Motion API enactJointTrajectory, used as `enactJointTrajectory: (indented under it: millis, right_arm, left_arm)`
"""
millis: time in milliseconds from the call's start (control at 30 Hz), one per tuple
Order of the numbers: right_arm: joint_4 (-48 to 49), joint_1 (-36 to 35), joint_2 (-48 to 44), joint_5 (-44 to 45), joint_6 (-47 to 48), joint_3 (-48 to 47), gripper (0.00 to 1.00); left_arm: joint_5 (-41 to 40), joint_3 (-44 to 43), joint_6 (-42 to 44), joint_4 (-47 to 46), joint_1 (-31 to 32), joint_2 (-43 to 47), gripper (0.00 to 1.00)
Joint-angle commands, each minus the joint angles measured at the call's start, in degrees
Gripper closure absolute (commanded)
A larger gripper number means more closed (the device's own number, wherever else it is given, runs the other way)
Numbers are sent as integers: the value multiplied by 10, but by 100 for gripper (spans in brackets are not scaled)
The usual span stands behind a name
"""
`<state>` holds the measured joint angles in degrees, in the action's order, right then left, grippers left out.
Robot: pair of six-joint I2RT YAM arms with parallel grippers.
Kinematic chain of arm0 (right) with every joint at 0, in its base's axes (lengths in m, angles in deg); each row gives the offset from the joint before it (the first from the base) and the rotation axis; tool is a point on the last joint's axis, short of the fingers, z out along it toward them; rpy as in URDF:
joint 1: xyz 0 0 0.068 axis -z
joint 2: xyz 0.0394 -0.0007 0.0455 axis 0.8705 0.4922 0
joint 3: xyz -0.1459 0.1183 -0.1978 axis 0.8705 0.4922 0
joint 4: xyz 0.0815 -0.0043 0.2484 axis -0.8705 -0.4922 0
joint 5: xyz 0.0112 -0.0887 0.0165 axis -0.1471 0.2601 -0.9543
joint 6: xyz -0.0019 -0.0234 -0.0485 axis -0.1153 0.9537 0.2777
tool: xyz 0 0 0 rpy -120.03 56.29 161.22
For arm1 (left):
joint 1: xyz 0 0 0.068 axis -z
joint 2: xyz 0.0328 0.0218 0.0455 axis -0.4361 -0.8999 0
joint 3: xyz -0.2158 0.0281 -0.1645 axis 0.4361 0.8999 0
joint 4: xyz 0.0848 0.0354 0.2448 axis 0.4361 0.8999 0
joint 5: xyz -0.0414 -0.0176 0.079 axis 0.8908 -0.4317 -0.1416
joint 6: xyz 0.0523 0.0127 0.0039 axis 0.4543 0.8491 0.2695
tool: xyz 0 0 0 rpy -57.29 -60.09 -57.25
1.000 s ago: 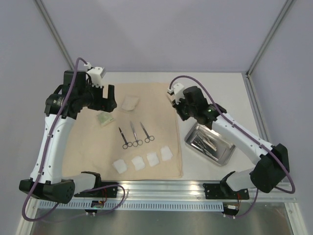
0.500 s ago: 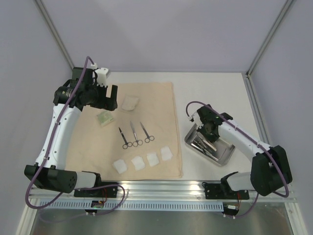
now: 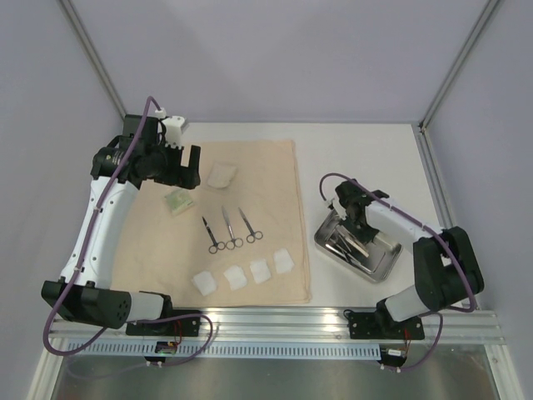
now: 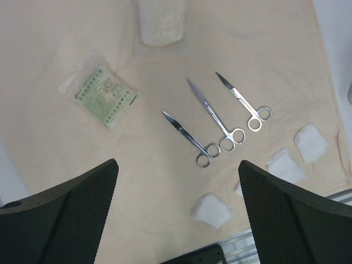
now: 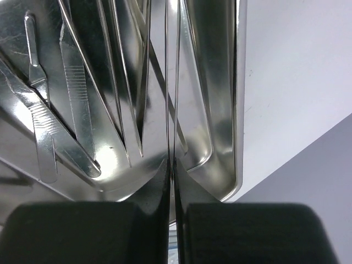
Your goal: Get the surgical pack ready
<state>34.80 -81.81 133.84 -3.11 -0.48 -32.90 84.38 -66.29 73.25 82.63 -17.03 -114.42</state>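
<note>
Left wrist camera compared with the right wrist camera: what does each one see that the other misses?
Only the left wrist view shows the beige cloth with three scissors, white gauze squares and a green-printed packet on it. Only the right wrist view shows the inside of the steel tray, close up, with slim metal instruments in it. Both show their own dark fingers at the bottom, the left fingers wide apart, the right fingers pressed together, plus some white table.
</note>
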Motion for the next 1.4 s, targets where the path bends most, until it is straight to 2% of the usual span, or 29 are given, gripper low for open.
enactJointTrajectory:
  millis: [0,367,633,767,833,1067,1367]
  right_arm:
    - [35,4,6,3,0,9,100]
    - [52,10,66,-9,14,8,100]
    - [57,9,34,-84,27,19,100]
    - [59,9,22,-81,33,22,99]
    - [63,9,23,-60,32,22,96]
    - [56,9,11,-35,20,7,70]
    - [0,-22,-80,5,-10,-68,58]
  left_arm:
    - [5,4,10,2,1,6,0]
    - [3,4,10,4,1,3,0]
    - [1,6,10,1,1,0,0]
    - [1,8,11,1,1,0,0]
    - [1,7,11,1,1,0,0]
    - [1,11,15,1,1,2,0]
    - [-37,18,20,-2,1,4,0]
